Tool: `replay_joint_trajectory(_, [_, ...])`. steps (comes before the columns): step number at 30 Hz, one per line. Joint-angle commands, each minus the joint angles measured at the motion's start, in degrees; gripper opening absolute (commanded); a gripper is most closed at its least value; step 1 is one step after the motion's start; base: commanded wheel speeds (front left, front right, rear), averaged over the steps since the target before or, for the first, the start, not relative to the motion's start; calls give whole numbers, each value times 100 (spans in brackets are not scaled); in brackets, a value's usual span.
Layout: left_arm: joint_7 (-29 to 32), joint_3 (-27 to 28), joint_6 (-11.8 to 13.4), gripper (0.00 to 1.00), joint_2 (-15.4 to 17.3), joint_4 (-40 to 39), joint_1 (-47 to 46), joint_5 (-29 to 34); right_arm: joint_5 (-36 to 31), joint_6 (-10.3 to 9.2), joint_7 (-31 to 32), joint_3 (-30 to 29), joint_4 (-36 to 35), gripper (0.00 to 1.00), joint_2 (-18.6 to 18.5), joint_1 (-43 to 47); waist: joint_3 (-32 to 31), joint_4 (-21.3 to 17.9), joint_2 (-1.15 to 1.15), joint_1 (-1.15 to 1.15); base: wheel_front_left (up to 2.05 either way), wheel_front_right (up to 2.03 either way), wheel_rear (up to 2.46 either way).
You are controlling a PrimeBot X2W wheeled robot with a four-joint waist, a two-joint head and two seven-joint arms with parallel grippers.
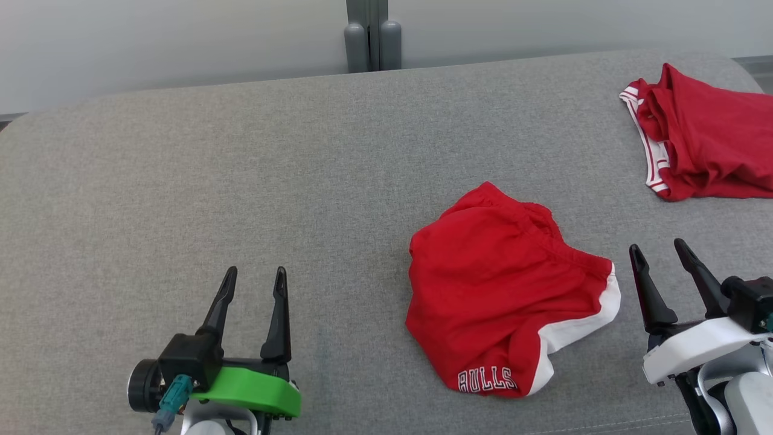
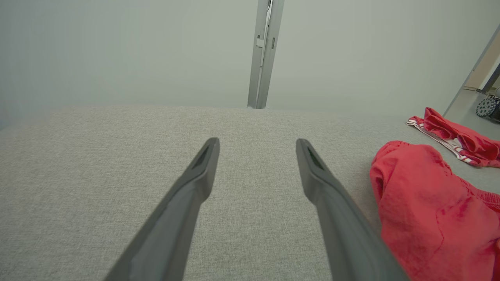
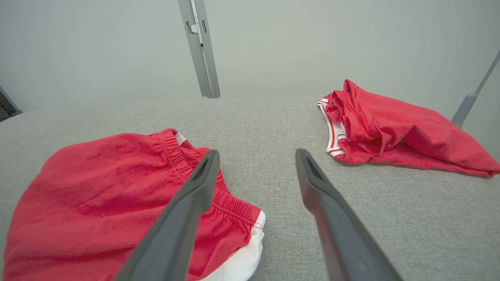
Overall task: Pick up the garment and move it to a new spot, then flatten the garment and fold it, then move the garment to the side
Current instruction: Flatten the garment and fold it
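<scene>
Currently red shorts [image 1: 507,296] lie crumpled on the grey bench [image 1: 241,181] between left end effector [image 1: 255,270] and right end effector [image 1: 657,245], both open, empty; a red garment [image 1: 706,139] lies far right.

My left claw [image 1: 253,275] sits low at my left, fingers spread, empty. My right claw [image 1: 658,251] sits low at my right, fingers apart, tilted left, empty.

Soft, bright, even light fills every view. A faint shadow edges the red shorts [image 1: 507,290]. The wrist views bend toward their edges.
</scene>
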Motion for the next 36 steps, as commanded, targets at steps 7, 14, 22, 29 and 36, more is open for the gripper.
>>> replay_joint_trajectory(7, [0,-107,-163,100,13,91,65,96,-264,-10,-262,-296,-562,100,395,426,-170,53,0,0,0,0,0])
replay_joint_trajectory(14, [0,-861,-422,100,13,416,-187,288,-435,-10,-247,-252,-811,100,557,508,-138,8,0,0,0,0,0])
replay_joint_trajectory(22, [0,-1940,-554,100,20,1194,-741,146,-416,-10,-206,-86,-908,100,577,283,123,-319,0,0,0,0,0])
replay_joint_trajectory(29, [1,-2433,-551,100,20,2033,-1248,-117,-402,-10,-231,-52,-893,100,603,130,419,-680,0,0,0,0,0])
replay_joint_trajectory(36, [0,-2653,-466,45,19,2809,-1765,-481,-339,-10,-300,-14,-796,100,576,3,646,-941,0,0,0,0,0])
